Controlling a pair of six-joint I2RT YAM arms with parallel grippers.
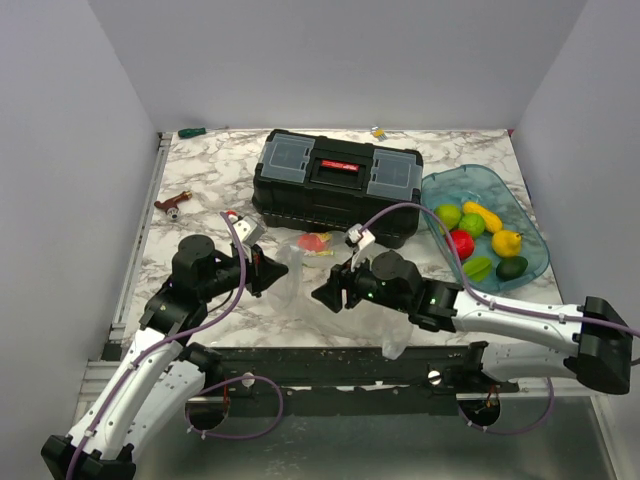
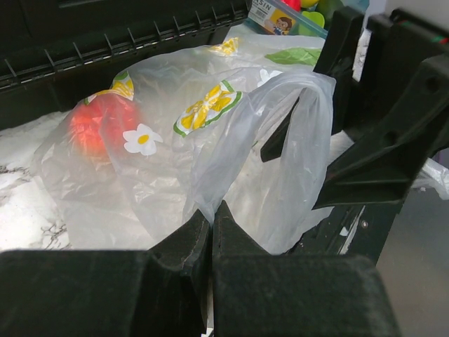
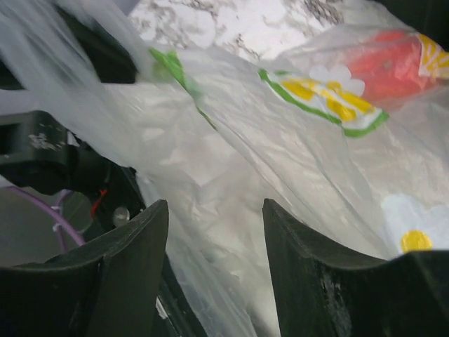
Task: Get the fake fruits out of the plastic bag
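The plastic bag (image 1: pixel 296 262) is clear film printed with flowers and lies in front of the toolbox. One red fake fruit (image 1: pixel 318 241) shows inside it, blurred behind the film in the left wrist view (image 2: pixel 98 126) and at the top right in the right wrist view (image 3: pixel 382 67). My left gripper (image 2: pixel 212 210) is shut on a fold of the bag (image 2: pixel 161 161) at its left side (image 1: pixel 275 272). My right gripper (image 3: pixel 215 210) faces it from the right (image 1: pixel 322 293), jaws apart, with loose bag film (image 3: pixel 280 140) lying between the fingers. Several more fake fruits (image 1: pixel 480 240) sit in the blue tray.
A black toolbox (image 1: pixel 335 185) stands just behind the bag. The translucent blue tray (image 1: pixel 470 172) sits at the right. A red-handled tool (image 1: pixel 172 204) lies at the left, a green item (image 1: pixel 190 131) at the back left, and a small object (image 1: pixel 378 131) at the back edge.
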